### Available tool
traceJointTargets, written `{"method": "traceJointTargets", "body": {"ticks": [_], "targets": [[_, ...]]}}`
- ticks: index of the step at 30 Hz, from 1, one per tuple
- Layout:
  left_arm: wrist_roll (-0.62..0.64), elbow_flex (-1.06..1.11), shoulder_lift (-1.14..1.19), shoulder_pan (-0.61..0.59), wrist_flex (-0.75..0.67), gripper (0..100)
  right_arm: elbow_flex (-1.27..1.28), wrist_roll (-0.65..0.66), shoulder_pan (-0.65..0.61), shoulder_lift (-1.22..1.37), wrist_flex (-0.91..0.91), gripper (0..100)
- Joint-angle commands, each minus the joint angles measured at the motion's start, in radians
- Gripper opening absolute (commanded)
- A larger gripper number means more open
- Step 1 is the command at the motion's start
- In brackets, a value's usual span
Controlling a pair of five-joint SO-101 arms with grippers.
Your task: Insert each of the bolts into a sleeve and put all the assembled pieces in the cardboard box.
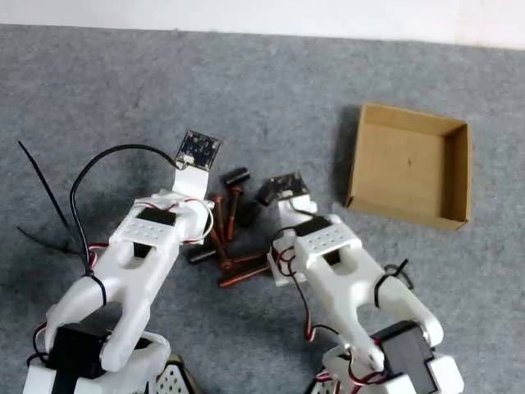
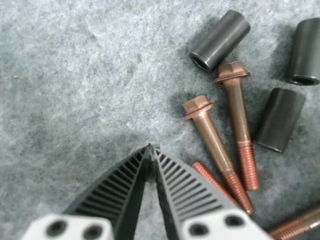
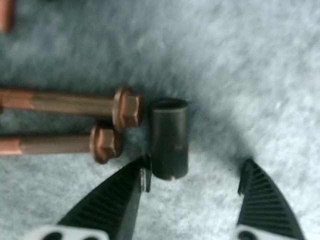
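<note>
Just inside the parted right gripper (image 3: 195,171) lies a sleeve (image 3: 170,139), perhaps touching.

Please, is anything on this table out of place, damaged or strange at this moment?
Nothing looks damaged or spilled. The bolts and sleeves lie loose in a crossed heap on the grey mat, none visibly joined. The cardboard box stands flat and whole. One stray thing is a thin black strip near the high view's left edge.
</note>
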Motion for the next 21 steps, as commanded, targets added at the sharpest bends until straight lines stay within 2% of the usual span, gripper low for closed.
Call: {"method": "traceJointTargets", "body": {"ticks": [1, 7, 12, 15, 21], "targets": [[0.002, -0.045, -0.004, 0.010, -0.020, 1, -0.051, 0.005, 0.065, 0.031, -0.061, 26.6], [0.002, -0.045, -0.004, 0.010, -0.020, 1, -0.056, 0.110, 0.073, 0.031, -0.084, 26.6], [0.002, -0.045, -0.004, 0.010, -0.020, 1, -0.059, 0.110, 0.058, 0.031, -0.087, 26.6], [0.002, -0.045, -0.004, 0.010, -0.020, 1, -0.058, 0.110, 0.056, 0.031, -0.150, 26.6], [0.002, -0.045, -0.004, 0.010, -0.020, 1, -0.058, 0.112, -0.013, 0.039, -0.177, 26.6]]}}
